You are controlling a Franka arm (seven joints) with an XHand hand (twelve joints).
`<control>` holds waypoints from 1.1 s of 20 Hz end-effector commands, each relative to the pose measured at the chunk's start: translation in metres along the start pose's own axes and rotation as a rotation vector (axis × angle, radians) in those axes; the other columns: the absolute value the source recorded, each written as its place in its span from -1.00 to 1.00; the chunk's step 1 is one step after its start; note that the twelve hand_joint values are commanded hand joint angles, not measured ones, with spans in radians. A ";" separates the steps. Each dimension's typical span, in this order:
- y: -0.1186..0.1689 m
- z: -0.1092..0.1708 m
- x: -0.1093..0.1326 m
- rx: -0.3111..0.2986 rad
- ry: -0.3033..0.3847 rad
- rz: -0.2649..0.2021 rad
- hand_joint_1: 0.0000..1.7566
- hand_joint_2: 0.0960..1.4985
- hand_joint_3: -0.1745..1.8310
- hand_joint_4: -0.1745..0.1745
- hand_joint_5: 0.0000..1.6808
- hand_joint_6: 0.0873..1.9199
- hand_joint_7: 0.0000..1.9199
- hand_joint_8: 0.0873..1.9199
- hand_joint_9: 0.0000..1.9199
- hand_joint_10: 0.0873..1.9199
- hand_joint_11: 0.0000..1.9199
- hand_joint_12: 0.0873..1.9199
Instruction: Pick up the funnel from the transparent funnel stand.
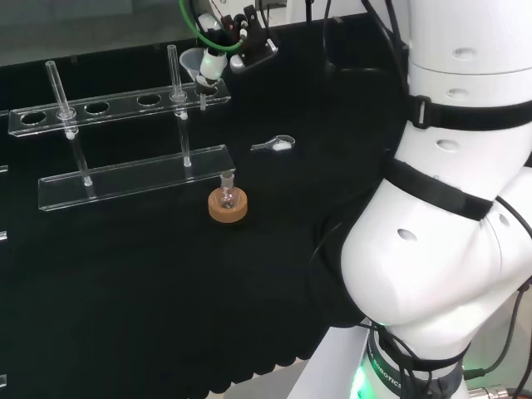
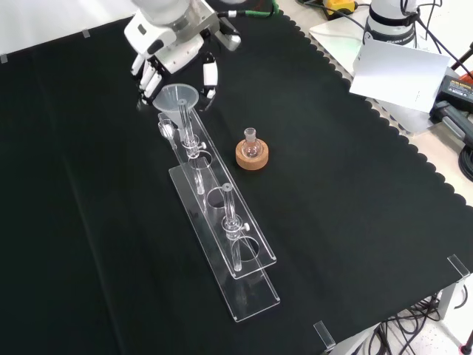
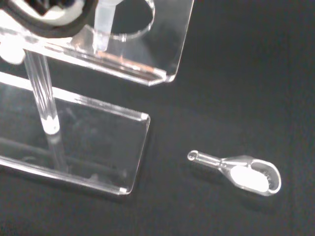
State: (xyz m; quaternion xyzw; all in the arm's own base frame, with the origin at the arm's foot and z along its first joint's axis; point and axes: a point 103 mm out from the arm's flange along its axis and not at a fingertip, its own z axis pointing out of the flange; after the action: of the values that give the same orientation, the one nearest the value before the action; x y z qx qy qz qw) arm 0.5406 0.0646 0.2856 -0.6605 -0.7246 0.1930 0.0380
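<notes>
A clear funnel (image 2: 178,97) sits in the end hole of the transparent stand (image 2: 249,244), at the stand's far end in the front view. Its stem (image 3: 104,22) passes down through the top shelf (image 3: 156,51) in the wrist view. The black and white hand (image 2: 168,46) hovers just behind and above the funnel's bowl. Its fingers (image 2: 148,78) hang to the left of the bowl and its thumb (image 2: 211,75) to the right, spread and not closed on it. In the head view the hand (image 1: 213,65) is right beside the funnel (image 1: 192,61).
A cork ring with a small flask (image 2: 252,151) stands on the cloth right of the stand in the front view. A clear scoop with white powder (image 3: 248,174) lies near the stand's end, the scoop (image 1: 275,145) also in the head view. Two clear posts (image 2: 230,211) rise from the stand.
</notes>
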 end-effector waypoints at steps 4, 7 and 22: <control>-0.033 -0.042 -0.005 -0.107 -0.050 0.010 -0.06 -0.16 -0.28 -0.14 -0.14 -0.78 -0.28 -0.38 -0.03 -0.61 -0.45 0.35; -0.046 -0.053 -0.009 -0.103 -0.066 0.023 -0.05 -0.16 -0.28 -0.01 -0.12 -0.55 -0.20 -0.40 0.00 -0.64 -0.43 0.33; -0.117 -0.074 -0.011 -0.045 -0.159 0.096 -0.06 -0.15 -0.26 0.09 -0.11 -0.34 -0.15 -0.38 0.03 -0.64 -0.39 0.30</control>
State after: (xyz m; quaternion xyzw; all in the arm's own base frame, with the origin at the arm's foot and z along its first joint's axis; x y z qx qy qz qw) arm 0.4961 0.0628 0.3792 -0.6723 -0.7170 0.1827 -0.0256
